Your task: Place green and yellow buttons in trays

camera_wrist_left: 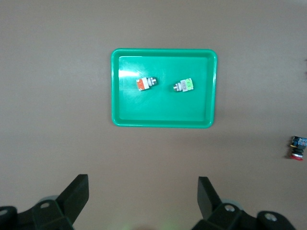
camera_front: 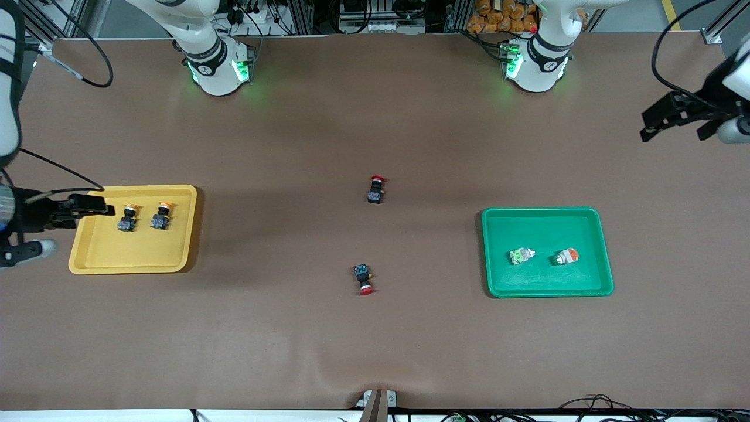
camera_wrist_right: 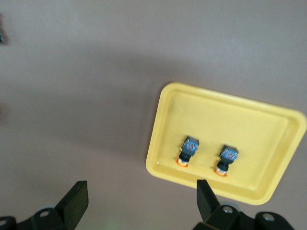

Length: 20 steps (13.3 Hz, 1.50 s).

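Front view, far left edge of the frame: the right gripper (camera_front: 88,205) hangs empty with its fingers spread wide, over the rim of the yellow tray (camera_front: 94,261) at the end by the right arm. In that tray, at the frame's left middle, two black-bodied buttons with yellow-orange caps lie side by side, one (camera_front: 127,219) and the other (camera_front: 160,216), caps pointing toward the robots' bases. They sit apart from each other and clear of the rim, which suggests each was set down separately and let go.

At the frame's centre, two red-capped switches lie on the bare brown table (camera_front: 375,351): one (camera_front: 375,190) higher in the frame, one (camera_front: 364,278) lower. Neither colour matches a tray, so they appear to be left out on purpose.

Right of centre sits the green tray (camera_front: 492,252), holding two pale silver-grey buttons on their sides: the green-ended one (camera_front: 520,255) and, just beside it toward the frame's right, the orange-ended one (camera_front: 566,256). They do not touch.

At the upper right edge, the left gripper (camera_front: 665,117) waits high over bare table, well away from the green tray, fingers wide apart and holding nothing; the left wrist view shows the whole tray from above.

By this layout all four buttons are sorted, and the task looks complete.
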### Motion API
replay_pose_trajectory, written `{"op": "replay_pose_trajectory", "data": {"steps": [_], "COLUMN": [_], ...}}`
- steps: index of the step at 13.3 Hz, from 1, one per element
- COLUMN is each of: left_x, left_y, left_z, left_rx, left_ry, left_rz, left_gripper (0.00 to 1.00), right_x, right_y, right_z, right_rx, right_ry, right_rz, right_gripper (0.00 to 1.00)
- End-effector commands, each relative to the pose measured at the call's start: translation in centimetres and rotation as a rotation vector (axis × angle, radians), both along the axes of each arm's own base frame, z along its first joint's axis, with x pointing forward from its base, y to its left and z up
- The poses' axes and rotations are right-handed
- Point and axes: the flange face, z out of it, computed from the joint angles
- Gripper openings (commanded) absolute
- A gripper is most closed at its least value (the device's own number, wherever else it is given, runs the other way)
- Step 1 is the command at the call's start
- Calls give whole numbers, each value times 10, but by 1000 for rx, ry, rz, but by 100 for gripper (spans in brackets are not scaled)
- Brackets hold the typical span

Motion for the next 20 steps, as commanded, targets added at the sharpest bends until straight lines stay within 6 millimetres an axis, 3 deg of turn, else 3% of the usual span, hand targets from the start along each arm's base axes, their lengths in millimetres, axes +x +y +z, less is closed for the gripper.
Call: {"op": "replay_pose_trajectory", "data": {"steps": [1,3,6,8,9,11,13,15,18,20], "left_x": [-14,-14,-14,-13,-14,-15,-18,-18,-16,-18], "left_y": [-6,-9,-7,-9,-8,-8,-8,-5,-5,-5], "left_z": [4,7,5,5,6,5,5,-1,0,1], "left_rx": [-1,-1,2,2,0,2,3,5,5,5], "left_ry": [-8,-20,-18,-19,-19,-18,-17,-4,-17,-15], "left_rz": [-8,-15,-11,-10,-1,4,3,9,9,11], "left_gripper": [100,100,100,100,100,100,100,100,100,100], "right_x": [7,2,-23,-52,-74,-113,-143,-144,-136,-135], "right_y": [20,45,77,115,124,124,126,118,76,72], "right_z": [34,55,88,124,130,120,96,95,109,114], "right_rx": [-38,-58,-106,-145,-175,-191,-199,-197,-77,-103], "right_ry": [-60,-61,1,-16,-8,-51,-80,-74,-32,-45], "right_rz": [31,-50,-374,-392,-408,-434,-463,-478,-580,-576], "right_gripper": [100,100,100,100,100,100,100,100,100,100]}}
